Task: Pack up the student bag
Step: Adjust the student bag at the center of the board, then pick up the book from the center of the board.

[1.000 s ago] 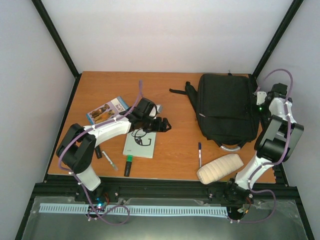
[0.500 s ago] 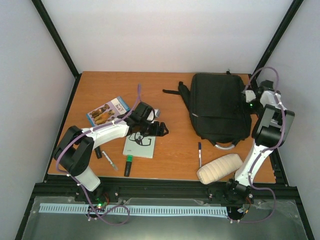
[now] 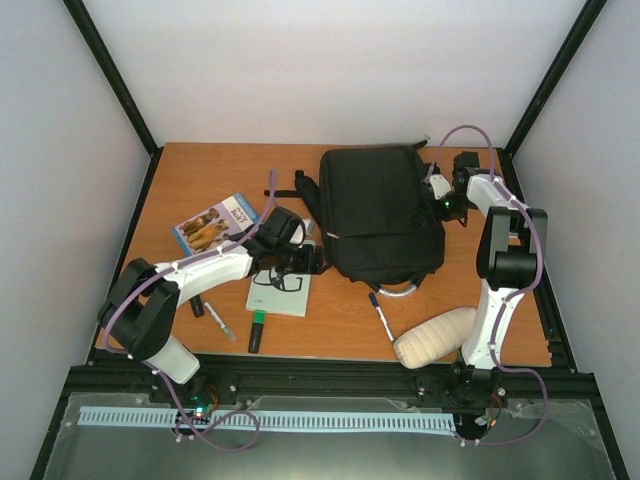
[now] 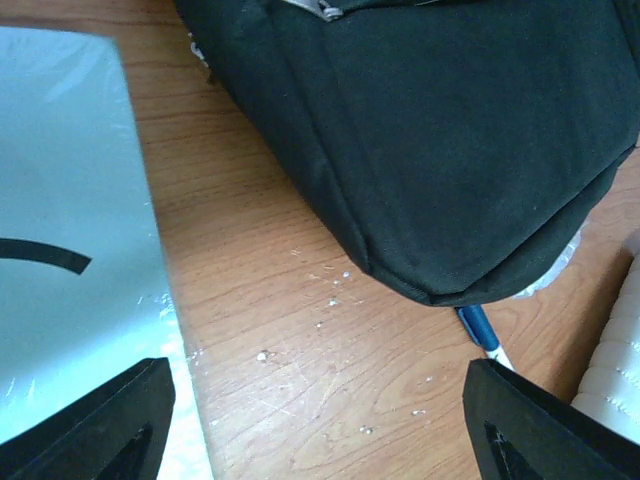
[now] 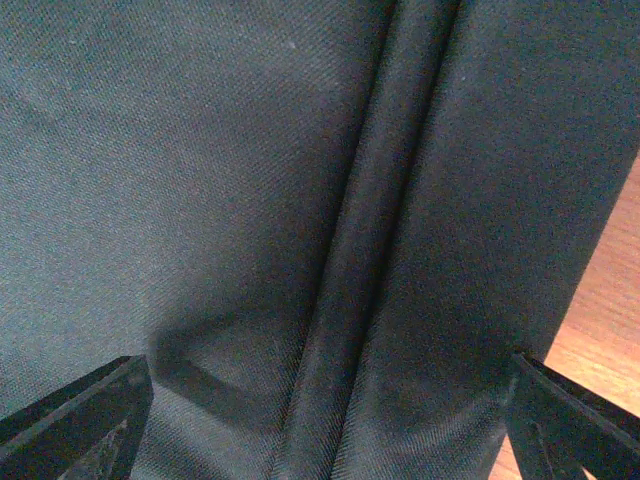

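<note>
The student bag [image 3: 380, 215] lies flat mid-bench, nothing packed yet afaict. The notebook [image 3: 280, 292], pen [image 3: 381, 312], highlighter [image 3: 257, 332] and pouch [image 3: 435, 335] all sit outside it. The left claw [image 3: 308, 262] and right claw [image 3: 438, 192] both gape wide, empty.

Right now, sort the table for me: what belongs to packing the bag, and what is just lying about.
In the job: large black fabric backpack.
Lying about, perhaps for packing later: white notebook, picture-covered booklet, green highlighter, blue-capped pen, cream padded pouch.
</note>
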Available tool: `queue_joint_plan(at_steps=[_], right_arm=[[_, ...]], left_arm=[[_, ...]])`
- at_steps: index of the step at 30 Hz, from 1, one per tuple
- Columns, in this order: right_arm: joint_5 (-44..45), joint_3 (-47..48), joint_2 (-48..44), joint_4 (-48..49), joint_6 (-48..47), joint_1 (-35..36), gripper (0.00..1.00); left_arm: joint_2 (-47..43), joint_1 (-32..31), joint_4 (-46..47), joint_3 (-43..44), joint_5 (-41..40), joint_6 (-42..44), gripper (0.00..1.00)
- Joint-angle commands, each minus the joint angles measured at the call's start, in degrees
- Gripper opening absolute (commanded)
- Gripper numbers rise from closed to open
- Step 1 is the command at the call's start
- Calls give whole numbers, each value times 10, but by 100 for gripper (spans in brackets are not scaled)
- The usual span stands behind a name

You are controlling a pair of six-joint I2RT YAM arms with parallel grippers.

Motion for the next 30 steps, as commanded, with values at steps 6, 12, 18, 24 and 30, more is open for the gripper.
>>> queue_joint_plan(at_steps=[6,12,18,24,30], right_arm=[[-41,-24,-70,-50,31,-28,98],[-30,-68,-204,-47,28,-13,99],[-79,-140,-297,-52,-1,77,96],[-115,-189,-315,-34,-8,213,93],[-130,-214,-293,16,7,302,85]], left_arm=[[-58,-5,-67,6,-86,17,82],[-86,0,-144,21,-152,47,89],[-101,36,-166,7,-153,40,90],[-120,78,-165,-22,-145,17,90],[-115,109,-157,-45,-136,13,90]])
